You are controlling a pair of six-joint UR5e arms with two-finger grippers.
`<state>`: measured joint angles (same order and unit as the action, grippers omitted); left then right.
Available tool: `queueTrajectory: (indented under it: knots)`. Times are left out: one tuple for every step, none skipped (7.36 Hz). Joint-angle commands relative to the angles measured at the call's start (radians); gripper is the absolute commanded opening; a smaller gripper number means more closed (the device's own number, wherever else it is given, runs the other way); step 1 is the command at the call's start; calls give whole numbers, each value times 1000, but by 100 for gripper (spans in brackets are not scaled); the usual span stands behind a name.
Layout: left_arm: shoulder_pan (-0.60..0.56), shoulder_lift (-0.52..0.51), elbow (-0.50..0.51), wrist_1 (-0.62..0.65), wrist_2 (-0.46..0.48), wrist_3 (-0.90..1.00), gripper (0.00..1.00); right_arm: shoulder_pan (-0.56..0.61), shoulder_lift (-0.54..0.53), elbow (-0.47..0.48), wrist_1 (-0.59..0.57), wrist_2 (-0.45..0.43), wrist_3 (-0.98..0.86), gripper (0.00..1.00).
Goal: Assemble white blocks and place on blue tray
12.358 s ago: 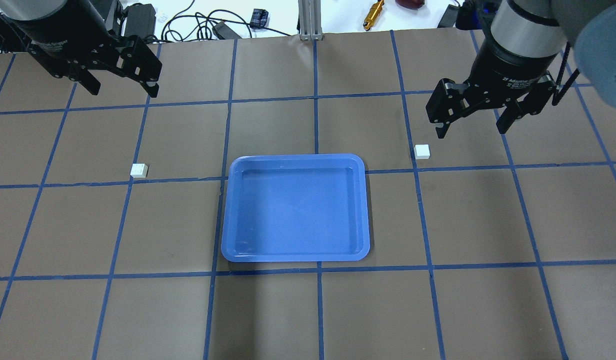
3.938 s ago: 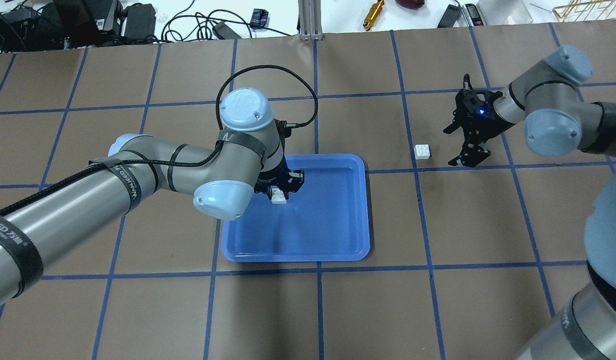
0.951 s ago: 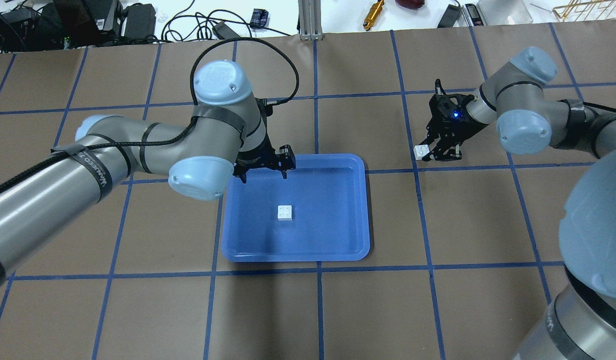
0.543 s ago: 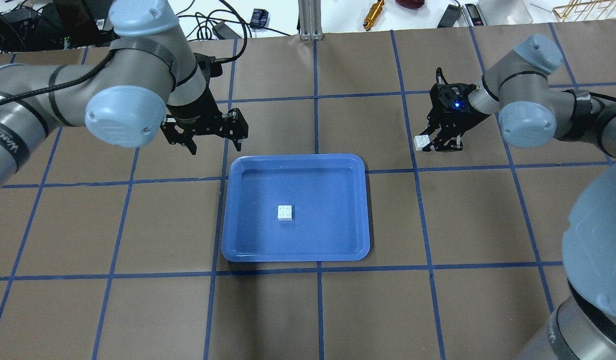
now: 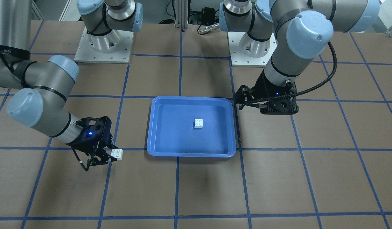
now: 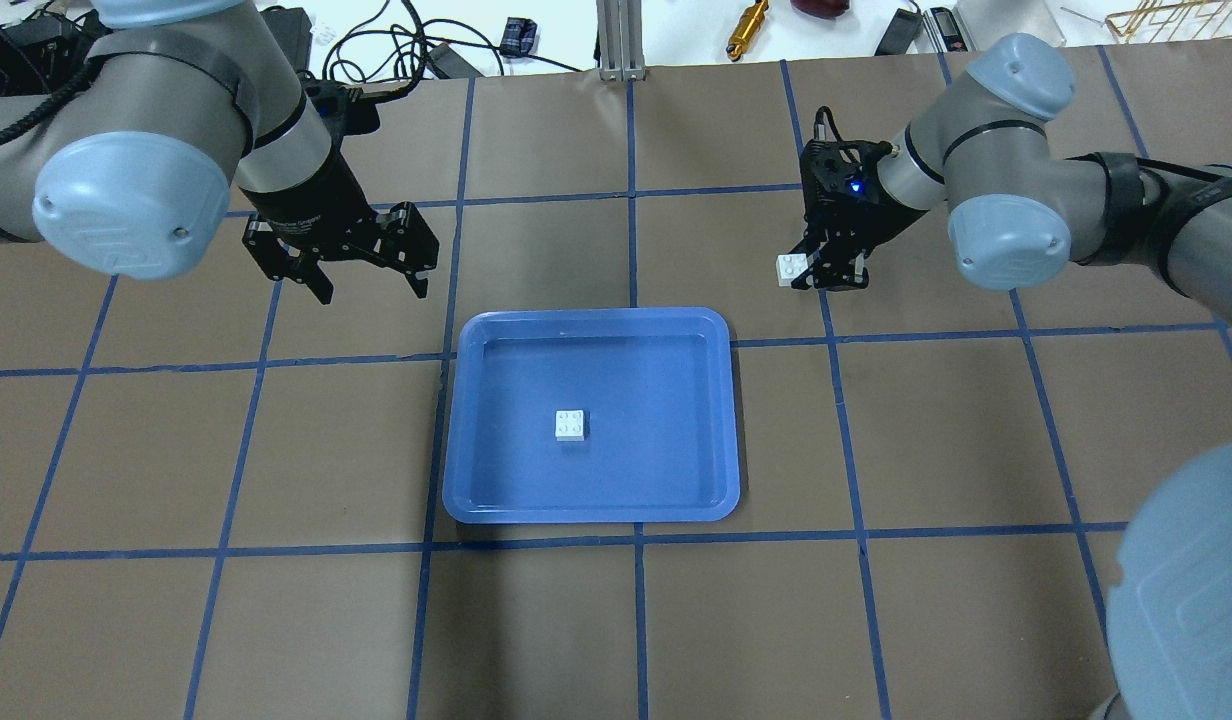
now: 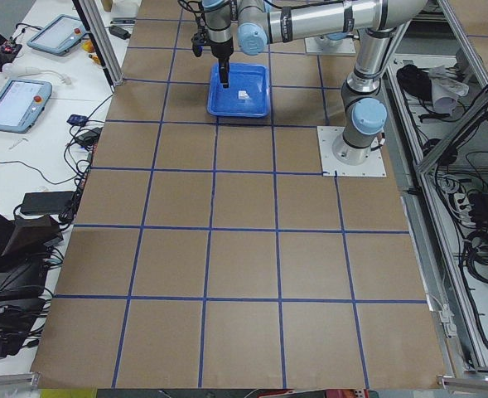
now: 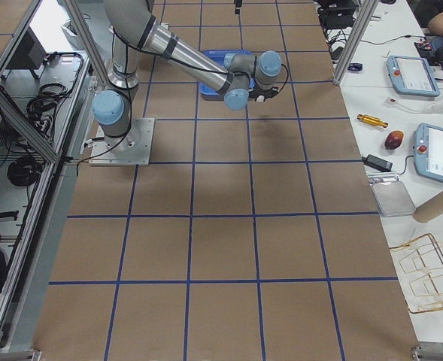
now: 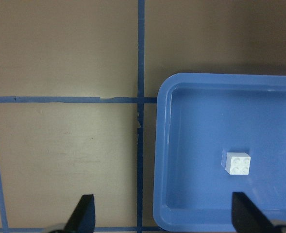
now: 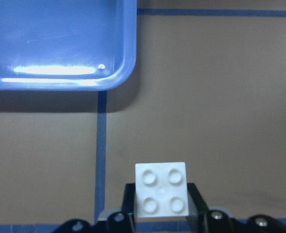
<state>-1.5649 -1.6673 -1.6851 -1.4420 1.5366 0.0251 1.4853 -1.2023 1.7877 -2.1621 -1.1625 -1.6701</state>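
- Right gripper [image 6: 814, 274] is clamped on a small white square plastic brick with four round studs [image 6: 790, 267]. This held brick hangs over the brown paper-covered table [image 6: 936, 440], just off the far right corner of the large shallow bright blue plastic tray [image 6: 591, 315]. It seems lifted, though the height is hard to read.
- The second white four-stud brick [image 6: 572, 425] sits studs-up on the tray floor near the middle, alone and touching no wall.
- Left gripper [image 6: 373, 290] hangs with its jaws spread wide and nothing between them, off the tray's far left corner, and its wrist camera looks down on the tray brick [image 9: 237, 162].
- My read: one brick is delivered and the joining is not yet done. This is the carry-over step.
- The next move calls for taking the held brick [image 10: 162, 194] over the raised rim. It must then be squared to the tray brick and pressed straight down so the studs seat.
- The rim is the only real hurdle on that path, and the left arm looks well aside.
- One risk is that the loose tray brick could skid on the smooth plastic under an off-centre push.
- Beyond the far table edge lie black cables [image 6: 376, 45] and a brass-coloured cylinder [image 6: 748, 28], well apart from the work.
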Motion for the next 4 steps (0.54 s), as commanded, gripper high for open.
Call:
queueTrajectory:
  knots:
    - [-4, 6, -25, 6, 2, 24, 100, 85, -14, 6, -8, 1, 70, 0]
    - [-9, -12, -48, 30, -4, 19, 100, 128, -14, 10, -11, 0, 85, 0]
    - [-12, -28, -79, 69, -9, 33, 99, 174, -14, 13, -12, 4, 101, 0]
    - [-21, -31, -129, 143, -9, 27, 94, 212, -13, 16, -19, 1, 168, 0]
